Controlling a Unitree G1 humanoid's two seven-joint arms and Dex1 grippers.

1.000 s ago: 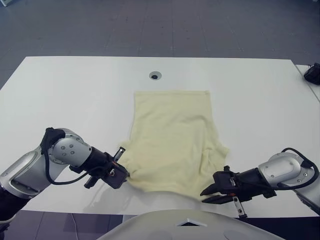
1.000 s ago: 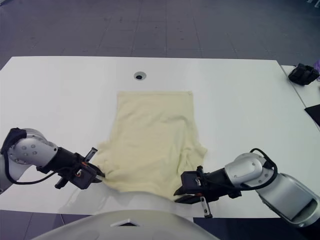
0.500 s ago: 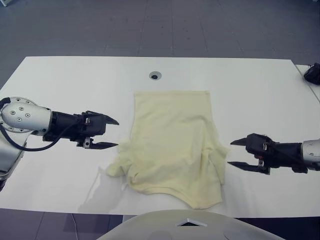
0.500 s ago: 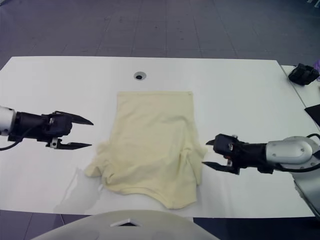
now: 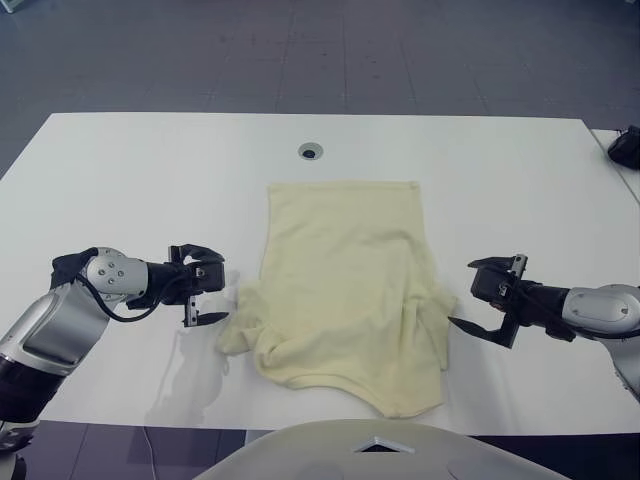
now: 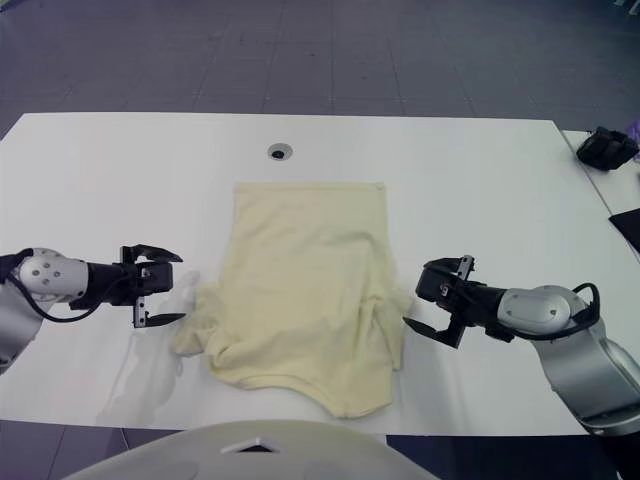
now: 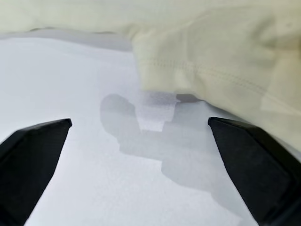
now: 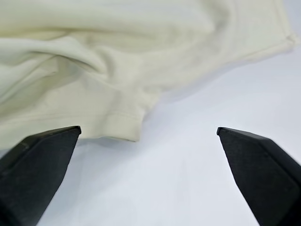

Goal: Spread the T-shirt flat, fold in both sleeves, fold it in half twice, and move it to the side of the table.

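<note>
Stretching away from the near edge, the white counter carries a pale yellow T-shirt at its middle. The shirt's rumpled, bunched end is nearest the robot and its straight, flat edge lies farther off. The left fingers hover spread wide just beside the crumpled sleeve on that side, holding nothing and clear of the cloth; the left wrist view shows a stitched sleeve edge ahead of the gap, with their shadow on the counter. The right fingers are likewise spread and empty, just beside the other bunched sleeve. Beyond the shirt a small round hole sits in the counter, a dark object lies at the far right, and grey tiled floor runs behind.
</note>
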